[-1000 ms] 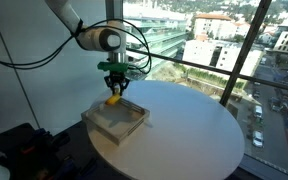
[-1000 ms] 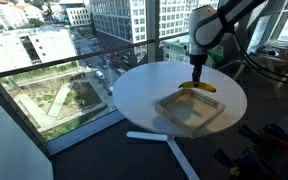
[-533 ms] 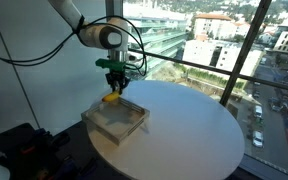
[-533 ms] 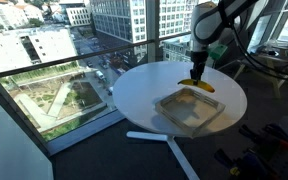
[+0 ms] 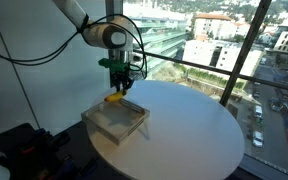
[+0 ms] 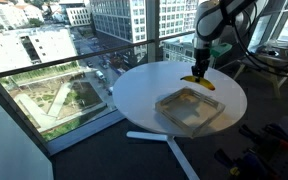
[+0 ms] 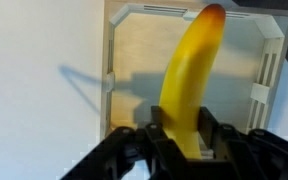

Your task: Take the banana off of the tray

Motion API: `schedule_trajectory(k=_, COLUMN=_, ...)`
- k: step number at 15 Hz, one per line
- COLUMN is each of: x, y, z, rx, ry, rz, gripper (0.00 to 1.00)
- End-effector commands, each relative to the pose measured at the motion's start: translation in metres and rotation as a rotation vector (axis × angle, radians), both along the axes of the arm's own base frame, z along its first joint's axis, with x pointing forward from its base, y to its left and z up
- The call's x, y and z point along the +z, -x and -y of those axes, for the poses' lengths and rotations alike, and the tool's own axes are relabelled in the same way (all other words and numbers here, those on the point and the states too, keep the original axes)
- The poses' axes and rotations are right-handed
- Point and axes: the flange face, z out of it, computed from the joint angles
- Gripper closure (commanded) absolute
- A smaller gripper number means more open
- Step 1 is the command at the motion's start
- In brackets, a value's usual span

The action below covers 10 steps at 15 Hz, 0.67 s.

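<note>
Jaws: the gripper (image 7: 184, 140) is clamped near the middle of the banana (image 7: 189, 80).
Banana: held over the tray (image 7: 110, 80), judged lifted clear.
Long axis: directed to both sides of the jaws, across the tray.
Exit: the table (image 7: 34, 90) is seen just beside the rim.

A: Count the fruit for me.
B: One banana (image 7: 189, 75) (yellow, darker at the tip).
A: What else is there?
B: One tray (image 6: 189, 113), square with white edges, and one bench (image 5: 194, 125), round and white.
A: And of the robot?
B: One arm (image 5: 89, 30), one hand (image 7: 184, 140); both exterior views agree.
</note>
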Motion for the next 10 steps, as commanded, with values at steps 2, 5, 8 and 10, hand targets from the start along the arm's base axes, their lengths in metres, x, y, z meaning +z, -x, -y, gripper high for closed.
schedule_trajectory(k=2, x=0.013, y=0.0, z=0.021, rx=-0.083, ry=-0.003, rz=0.003, gripper=0.84)
schedule_trajectory(k=5, x=0.012, y=0.002, z=0.036, rx=-0.115, ry=0.003, rz=0.006, gripper=0.84)
schedule_trajectory(k=8, x=0.012, y=0.004, z=0.051, rx=-0.137, ry=0.008, rz=0.007, gripper=0.84)
schedule_trajectory(k=10, x=0.012, y=0.005, z=0.061, rx=-0.149, ry=0.011, rz=0.014, gripper=0.84)
